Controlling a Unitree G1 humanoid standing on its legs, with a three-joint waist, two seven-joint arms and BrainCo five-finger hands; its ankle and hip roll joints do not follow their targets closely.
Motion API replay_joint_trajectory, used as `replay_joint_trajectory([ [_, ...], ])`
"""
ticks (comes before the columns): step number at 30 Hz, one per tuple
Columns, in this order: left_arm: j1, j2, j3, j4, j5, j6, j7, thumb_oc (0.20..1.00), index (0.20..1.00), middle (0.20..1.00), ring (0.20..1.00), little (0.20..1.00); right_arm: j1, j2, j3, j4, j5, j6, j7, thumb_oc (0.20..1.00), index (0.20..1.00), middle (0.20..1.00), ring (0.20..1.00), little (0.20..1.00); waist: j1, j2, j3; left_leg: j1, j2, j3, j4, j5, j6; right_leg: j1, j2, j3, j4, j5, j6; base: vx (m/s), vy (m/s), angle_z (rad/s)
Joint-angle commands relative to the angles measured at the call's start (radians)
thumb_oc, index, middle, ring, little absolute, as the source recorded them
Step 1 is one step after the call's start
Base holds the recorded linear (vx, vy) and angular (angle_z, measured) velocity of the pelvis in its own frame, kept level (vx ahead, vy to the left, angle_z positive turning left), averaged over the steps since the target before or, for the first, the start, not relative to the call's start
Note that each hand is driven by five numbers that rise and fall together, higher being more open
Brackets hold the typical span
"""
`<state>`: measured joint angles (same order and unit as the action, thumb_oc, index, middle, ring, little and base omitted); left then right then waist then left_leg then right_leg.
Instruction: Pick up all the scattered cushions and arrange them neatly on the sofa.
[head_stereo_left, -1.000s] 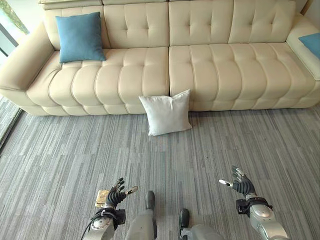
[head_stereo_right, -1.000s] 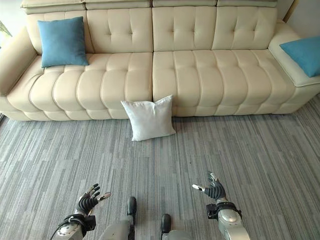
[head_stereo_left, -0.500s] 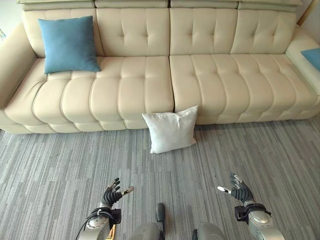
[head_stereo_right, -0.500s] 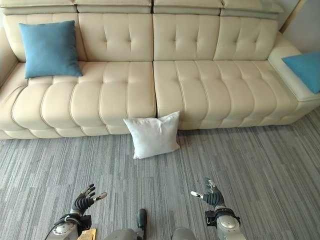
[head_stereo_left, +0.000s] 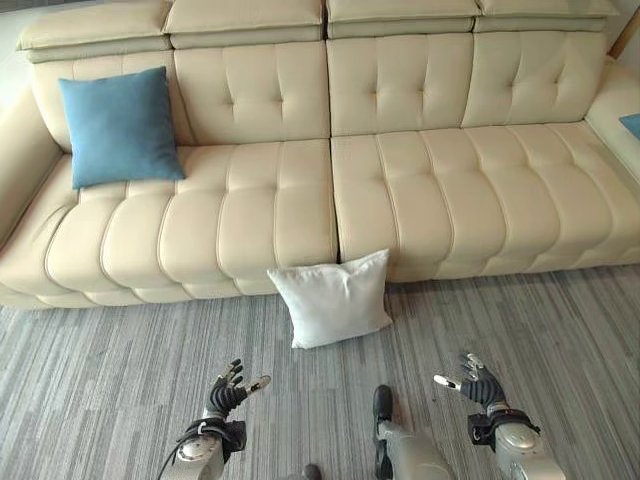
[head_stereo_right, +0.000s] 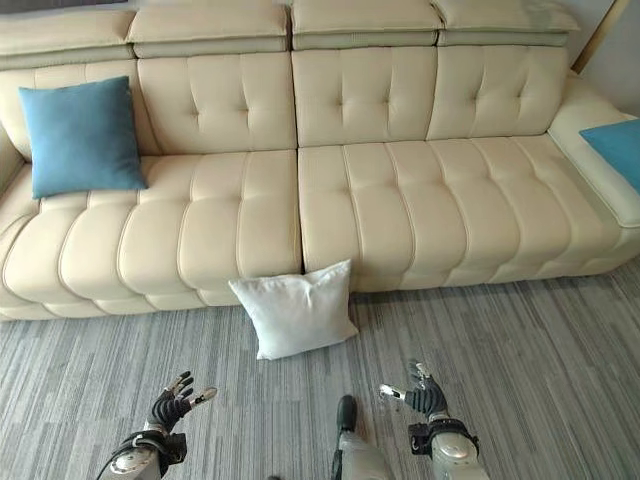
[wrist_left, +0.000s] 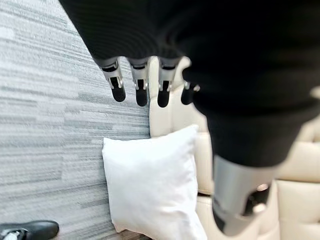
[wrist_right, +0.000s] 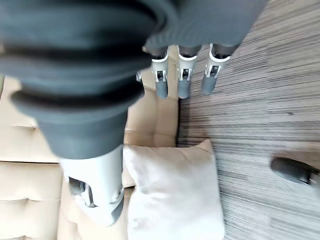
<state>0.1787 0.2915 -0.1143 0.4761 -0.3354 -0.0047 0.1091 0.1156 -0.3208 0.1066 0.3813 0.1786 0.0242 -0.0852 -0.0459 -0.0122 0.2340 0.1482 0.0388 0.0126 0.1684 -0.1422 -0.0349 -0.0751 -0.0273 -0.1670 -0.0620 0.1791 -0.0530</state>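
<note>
White cushion (head_stereo_left: 332, 298): is leaning against the sofa front on the carpet, ahead of both hands and between them, out of reach for now.
Left hand (head_stereo_left: 228, 388): is hovering well above the carpet with fingers loosely spread, holding nothing, palm turned inward as if readying to take one side of the cushion.
Right hand (head_stereo_left: 476, 377): is mirroring it, fingers relaxed and empty, well apart from the cushion.
Sofa (head_stereo_left: 420, 190): is stretching beyond the cushion, its middle seats bare and free to receive it.
Blue cushion (head_stereo_left: 118, 126): is already sitting upright at the sofa's far-left end.
Second blue cushion (head_stereo_right: 615, 147): is lying on the right armrest.
In the way: nothing is lying on the carpet (head_stereo_left: 100, 380) between hands and cushion.
</note>
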Motion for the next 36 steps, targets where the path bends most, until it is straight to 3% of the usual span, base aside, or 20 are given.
replay_joint_trajectory([
  [1,-0.047,0.031,0.003,-0.042,-0.044,-0.04,0.004,1.0,1.0,1.0,1.0,1.0,-0.015,-0.047,-0.021,-0.031,0.034,-0.046,-0.014,1.0,1.0,1.0,1.0,1.0,-0.005,-0.009,0.041,-0.1,0.002,0.001,0.129,0.042,-0.027,0.085,-0.026,0.006,0.103,-0.278,0.081,0.1,-0.068,-0.02],
  [6,-0.041,0.031,-0.004,-0.037,-0.032,-0.031,0.001,1.0,1.0,1.0,1.0,1.0,-0.014,-0.058,-0.02,-0.022,0.033,-0.041,-0.011,1.0,1.0,1.0,1.0,1.0,0.014,-0.026,0.045,-0.166,0.0,0.02,0.056,0.01,-0.012,0.144,-0.039,0.0,0.071,-0.301,0.085,0.18,-0.013,0.2],
  [7,-0.04,0.031,-0.013,-0.032,-0.024,-0.026,-0.002,1.0,1.0,1.0,1.0,1.0,-0.011,-0.062,-0.022,-0.021,0.034,-0.041,-0.014,1.0,1.0,1.0,1.0,1.0,0.022,-0.022,0.049,-0.205,0.017,0.025,-0.027,0.072,-0.02,0.173,-0.035,-0.009,0.055,-0.312,0.09,0.18,0.045,-0.06],
  [11,-0.038,0.031,-0.006,-0.031,-0.023,-0.026,0.001,1.0,1.0,1.0,1.0,1.0,-0.013,-0.055,-0.015,-0.014,0.024,-0.036,-0.016,1.0,1.0,1.0,1.0,1.0,0.034,-0.021,0.049,-0.229,0.031,0.036,-0.089,0.128,-0.028,0.202,-0.032,0.002,0.052,-0.328,0.097,0.18,0.123,0.05],
  [19,-0.001,0.036,0.001,-0.027,-0.012,-0.02,-0.011,1.0,1.0,1.0,1.0,1.0,0.002,-0.043,-0.008,-0.029,-0.003,-0.03,0.002,1.0,1.0,1.0,1.0,1.0,0.042,-0.034,0.019,-0.164,-0.005,0.035,-0.146,0.09,0.011,0.209,-0.06,0.045,0.064,-0.311,0.129,0.12,0.161,-0.14],
  [22,0.002,0.05,0.005,-0.031,-0.005,-0.016,-0.012,1.0,1.0,1.0,1.0,1.0,0.001,-0.028,-0.001,-0.023,-0.01,-0.022,0.007,1.0,1.0,1.0,1.0,1.0,0.044,-0.039,0.017,-0.153,-0.02,0.05,-0.149,0.066,0.034,0.181,-0.077,0.061,0.116,-0.304,0.156,0.06,0.182,-0.05],
  [23,0.004,0.061,0.008,-0.028,0.002,-0.015,-0.01,1.0,1.0,1.0,1.0,1.0,-0.002,-0.02,0.002,-0.021,-0.011,-0.019,0.009,1.0,1.0,1.0,1.0,1.0,0.042,-0.037,0.024,-0.145,-0.024,0.061,-0.146,0.053,0.048,0.142,-0.086,0.071,0.19,-0.291,0.178,0.03,0.12,-0.17],
  [26,0.004,0.068,0.014,-0.025,0.007,-0.015,-0.014,1.0,1.0,1.0,1.0,1.0,-0.005,-0.011,0.01,-0.018,-0.013,-0.019,0.013,1.0,1.0,1.0,1.0,1.0,0.036,-0.027,0.029,-0.118,-0.022,0.078,-0.159,0.039,0.058,0.077,-0.086,0.075,0.263,-0.274,0.194,0.06,0.09,-0.26],
  [33,-0.014,0.064,0.007,-0.032,-0.007,-0.023,-0.004,1.0,1.0,1.0,1.0,1.0,-0.008,-0.016,0.014,-0.022,-0.021,-0.015,0.004,1.0,1.0,1.0,1.0,1.0,-0.005,-0.018,0.051,-0.045,-0.017,0.077,-0.187,0.02,0.053,-0.038,-0.049,0.052,0.163,-0.222,0.17,0.1,-0.028,-0.22],
  [36,-0.021,0.057,0.009,-0.041,-0.009,-0.026,-0.009,1.0,1.0,1.0,1.0,1.0,0.003,-0.013,0.013,-0.016,-0.009,-0.021,0.003,1.0,1.0,1.0,1.0,1.0,-0.011,-0.029,0.042,-0.04,-0.019,0.07,-0.161,0.0,0.045,0.016,-0.047,0.066,0.096,-0.227,0.151,0.14,-0.137,0.26],
])
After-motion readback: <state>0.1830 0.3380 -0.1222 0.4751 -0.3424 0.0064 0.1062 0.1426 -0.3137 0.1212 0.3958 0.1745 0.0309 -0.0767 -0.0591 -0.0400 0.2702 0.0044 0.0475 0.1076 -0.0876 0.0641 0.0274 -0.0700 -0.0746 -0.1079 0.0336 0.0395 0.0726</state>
